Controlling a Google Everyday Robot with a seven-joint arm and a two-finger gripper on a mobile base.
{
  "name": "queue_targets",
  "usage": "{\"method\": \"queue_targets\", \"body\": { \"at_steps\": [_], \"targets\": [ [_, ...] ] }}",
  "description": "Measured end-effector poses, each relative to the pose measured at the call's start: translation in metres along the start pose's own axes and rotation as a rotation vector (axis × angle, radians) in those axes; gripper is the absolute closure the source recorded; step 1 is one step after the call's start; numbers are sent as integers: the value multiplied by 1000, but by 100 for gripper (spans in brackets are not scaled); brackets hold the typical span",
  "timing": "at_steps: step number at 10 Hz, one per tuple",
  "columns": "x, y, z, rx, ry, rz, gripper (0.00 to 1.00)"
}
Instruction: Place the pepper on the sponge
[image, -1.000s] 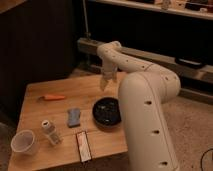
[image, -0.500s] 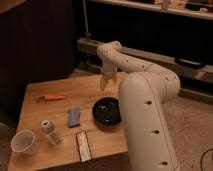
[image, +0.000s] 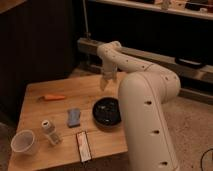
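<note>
The gripper (image: 106, 83) hangs at the end of the white arm (image: 148, 107) over the far part of the wooden surface (image: 90, 92). It points downward, a little above the wood and just behind the black bowl (image: 107, 111). Its jaws stand apart with nothing between them, and they touch none of the things below.

The pepper (image: 52, 97) lies flat on the surface toward the far left of the view, its length running roughly left to right. It is well apart from the gripper and touches nothing but the wood. The sponge (image: 74, 117) lies flat nearer the middle, in front of the pepper and a little to its right, with bare wood between the two. The black bowl sits just to the right of the sponge, near it, with a narrow strip of wood showing between them. The thick segment of the arm covers the bowl's right rim.

At the front left corner a pale cup (image: 23, 142) stands upright with its mouth upward. Just beside it, to the right, is a small bottle (image: 49, 132) with a pale top; I cannot tell whether it stands straight or leans. A long dark-and-white bar (image: 83, 146) lies flat at the front edge, in front of the sponge, its length running front to back.
</note>
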Motion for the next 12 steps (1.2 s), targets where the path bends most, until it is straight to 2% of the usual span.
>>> {"method": "queue_targets", "body": {
  "at_steps": [1, 2, 3, 4, 5, 6, 7, 10, 12],
  "targets": [
    [1, 1, -1, -7, -5, -11, 35],
    [2, 2, -5, -34, -49, -48, 35],
    [5, 4, -11, -80, -149, -116, 35],
    [8, 6, -16, -110, -234, -167, 35],
    [10, 7, -25, -125, -309, -207, 35],
    [9, 11, -31, -136, -363, -238, 35],
    [9, 14, -36, -141, -400, -259, 35],
    [7, 18, -37, -143, -406, -266, 35],
    [3, 20, -41, -129, -440, -297, 35]
  ]
}}
